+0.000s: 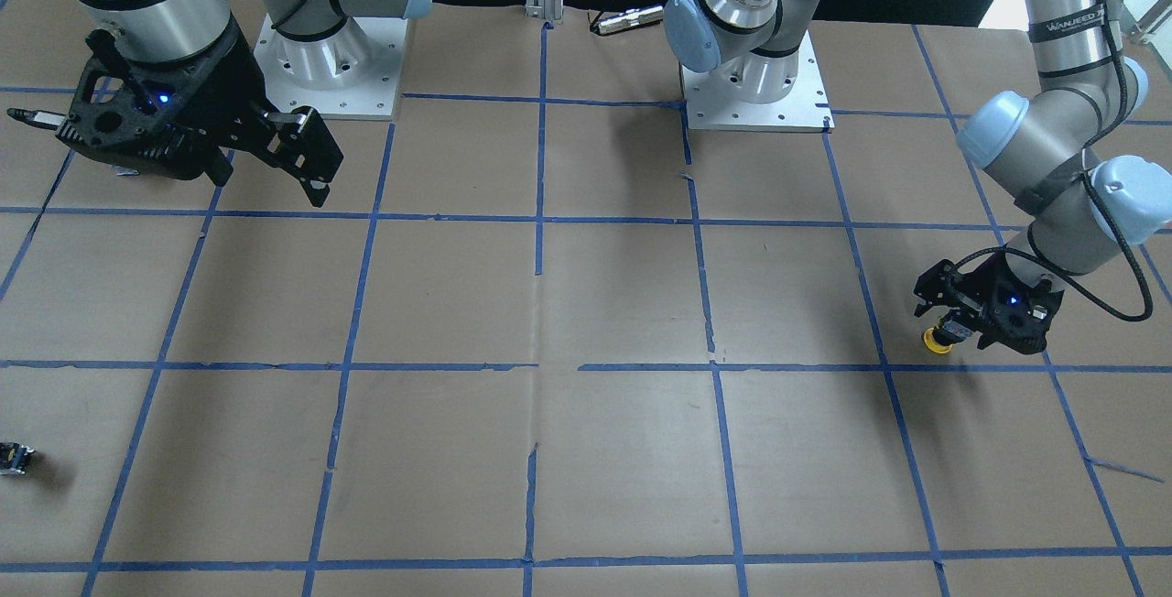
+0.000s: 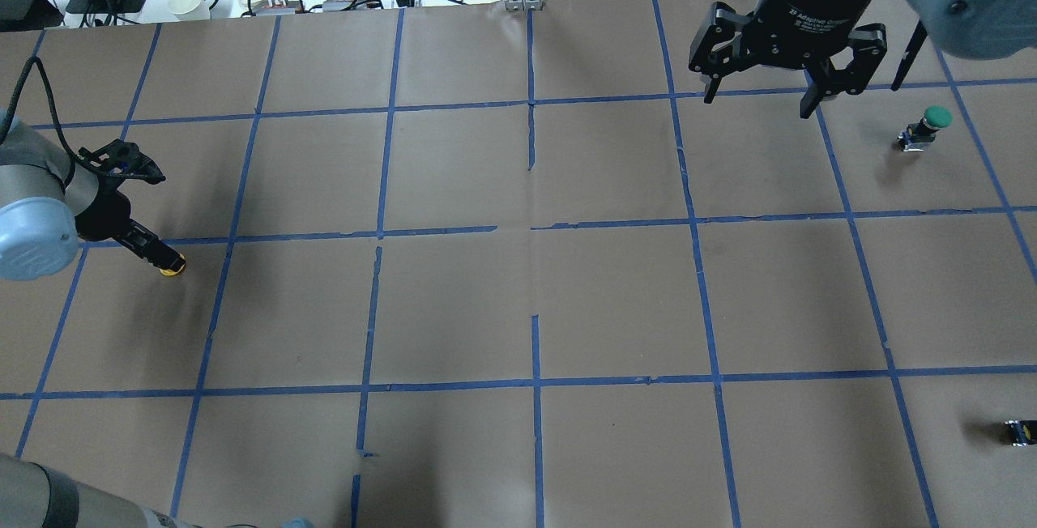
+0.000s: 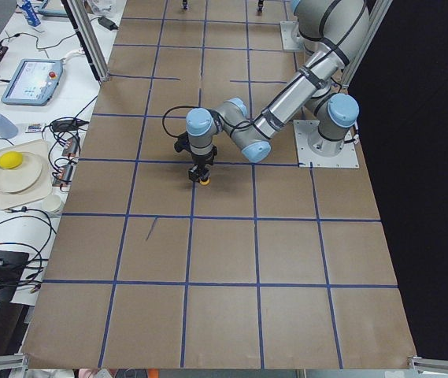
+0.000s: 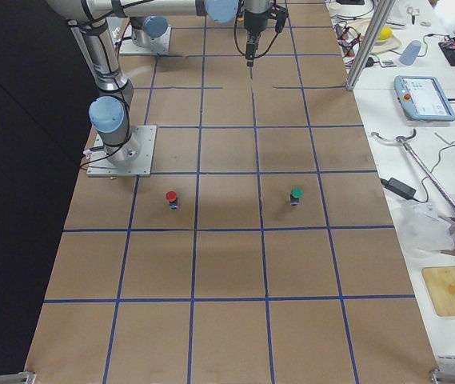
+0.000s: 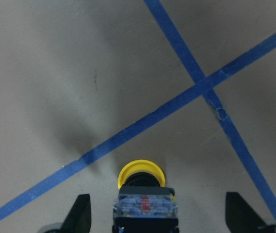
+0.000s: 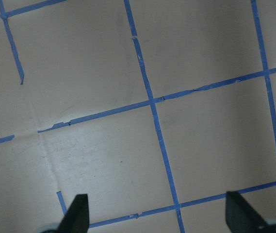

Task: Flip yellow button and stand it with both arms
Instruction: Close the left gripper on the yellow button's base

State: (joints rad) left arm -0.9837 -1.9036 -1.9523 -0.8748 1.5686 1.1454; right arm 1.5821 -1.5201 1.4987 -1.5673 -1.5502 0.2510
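The yellow button [image 5: 141,175] rests on the brown paper with its cap on the paper and its black body [image 5: 146,208] towards the wrist camera. It sits between the fingers of my left gripper [image 5: 159,219], which are spread wide and do not touch it. The button also shows in the front view [image 1: 938,341], the overhead view [image 2: 172,269] and the left side view [image 3: 201,179]. My left gripper [image 1: 943,322] is low over the table at the robot's left side. My right gripper [image 2: 757,103] is open and empty, high above the far right part of the table.
A green-capped button [image 2: 925,126] stands near the right gripper. A red-capped button [image 4: 171,197] stands by the right arm's base plate [image 4: 119,152]. Only its body shows at the right edge of the overhead view. Blue tape lines [image 2: 531,228] grid the paper.
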